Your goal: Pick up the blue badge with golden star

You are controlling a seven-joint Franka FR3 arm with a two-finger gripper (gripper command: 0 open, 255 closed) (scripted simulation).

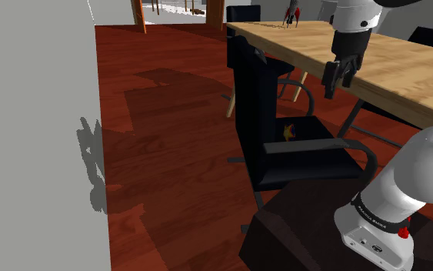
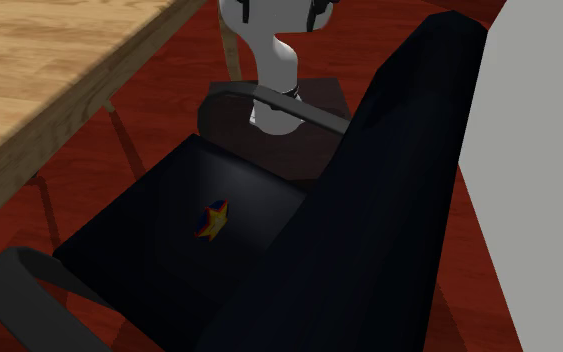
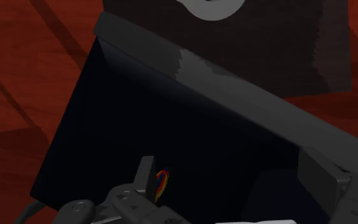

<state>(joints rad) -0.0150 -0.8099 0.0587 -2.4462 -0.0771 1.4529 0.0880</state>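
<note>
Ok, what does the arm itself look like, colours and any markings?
The arm is glossy white, with rounded links and dark joints. A black band with small white lettering rings its lowest link, a small red mark beside it. The gripper is all black, with two slim jaws.

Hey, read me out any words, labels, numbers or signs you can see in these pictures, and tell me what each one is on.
Black band round the lower end of the white arm: pale lettering, too small to read.
Badge on the black chair seat: a golden star sign on blue and red, no words or numbers.
No other readable text in any view.
</note>
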